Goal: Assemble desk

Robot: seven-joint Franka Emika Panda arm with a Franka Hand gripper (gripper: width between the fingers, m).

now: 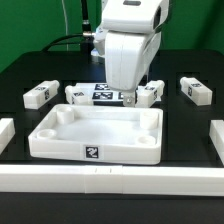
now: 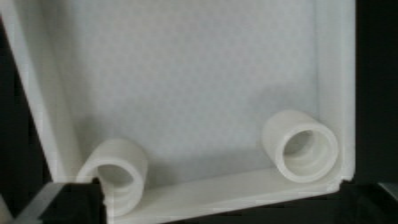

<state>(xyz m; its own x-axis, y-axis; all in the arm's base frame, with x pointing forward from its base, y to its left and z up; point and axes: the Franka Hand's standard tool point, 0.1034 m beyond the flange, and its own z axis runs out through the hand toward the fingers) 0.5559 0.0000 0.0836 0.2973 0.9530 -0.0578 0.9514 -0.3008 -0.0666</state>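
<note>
**Desk:** Desk top (image 1: 105, 125) lies mid-worktop (image 1: 20, 75), sockets up, long axis running across the exterior view. Where are the legs?

**Photo:** From the exterior view's left: the first leg (image 1: 40, 94) is close to the tray and the second leg (image 1: 78, 92) is near its rear corner. Then come the marker board (image 1: 104, 95), the third leg (image 1: 150, 94) and the fourth leg (image 1: 196, 90) far out.

**Desk:** And the tool?

**Photo:** The tool (image 1: 130, 96) hangs over the tray's rear rim, right of centre, jaws spread wide and gripping nothing. Its wrist view looks down on two corner sockets (image 2: 302, 150). The third leg lies just beside it, likely the nearest pick.
</note>
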